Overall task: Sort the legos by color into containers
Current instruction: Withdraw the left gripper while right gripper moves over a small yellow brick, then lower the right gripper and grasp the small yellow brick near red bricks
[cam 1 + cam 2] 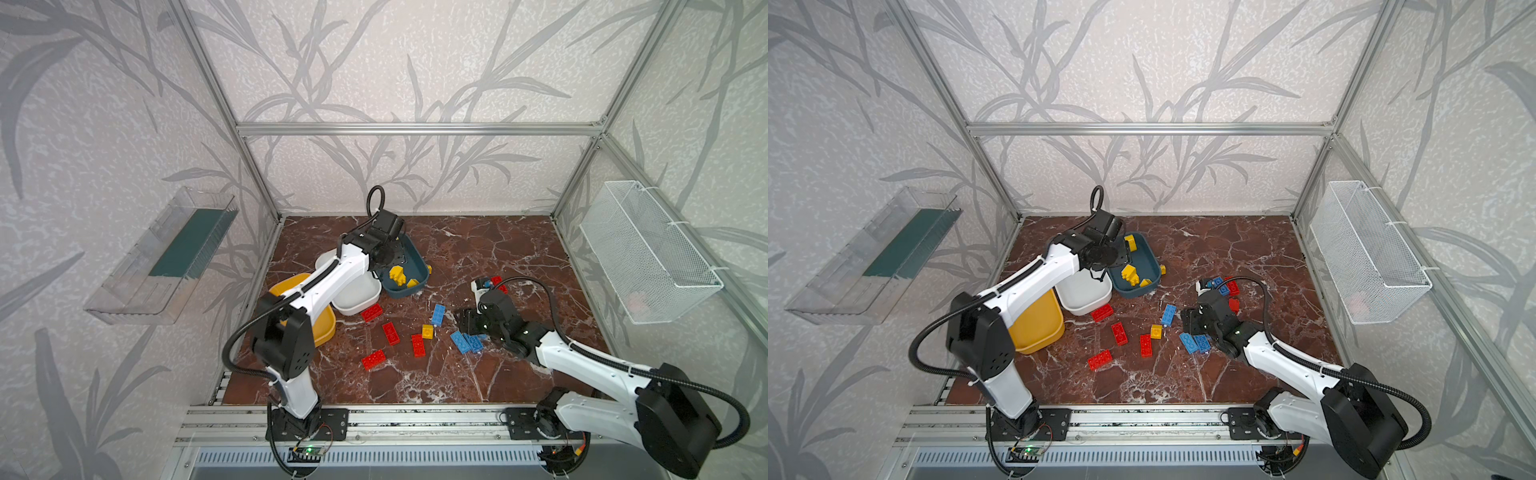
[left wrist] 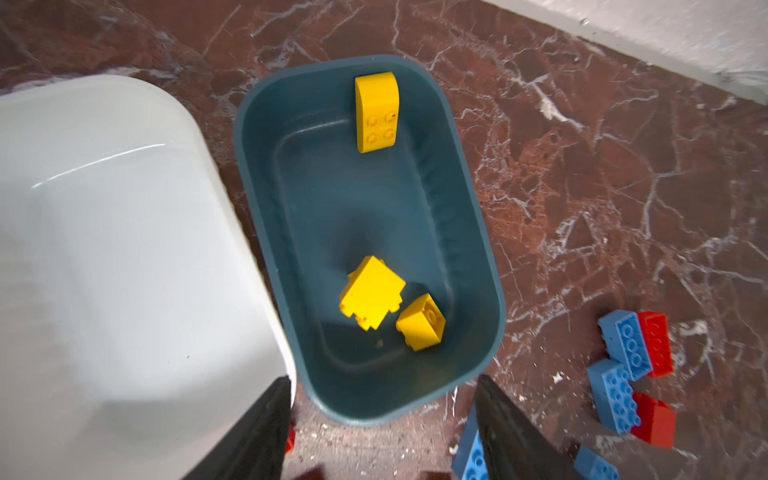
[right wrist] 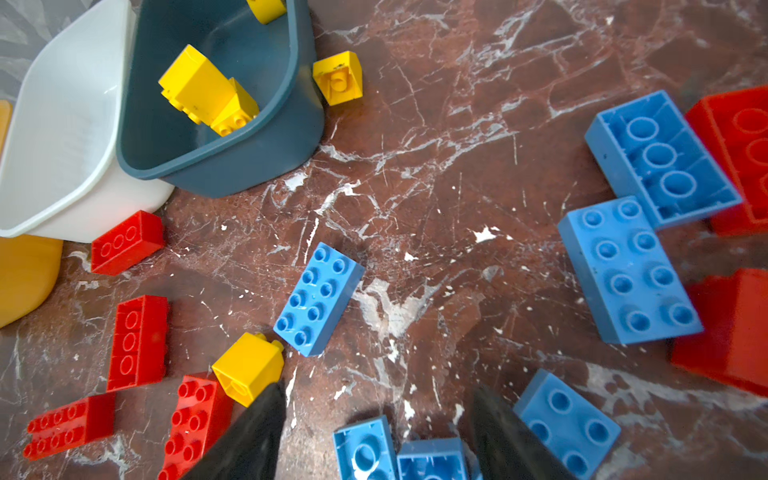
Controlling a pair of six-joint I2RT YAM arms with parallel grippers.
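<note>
Marble tabletop (image 1: 478, 374) — three tubs (image 1: 357, 305), teal tub (image 2: 457, 208) holding four yellow bricks (image 2: 376, 112) — both jaws apart.

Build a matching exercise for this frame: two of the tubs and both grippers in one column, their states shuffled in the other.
Column one:
1. dark teal tub
2. white tub
3. left gripper
4. right gripper

Column two:
A. open, empty, low over the table by blue bricks
B. no brick seen inside
C. yellow bricks inside
D. open, empty, above the dark teal tub

Pairs: 1-C, 2-B, 3-D, 4-A.
</note>
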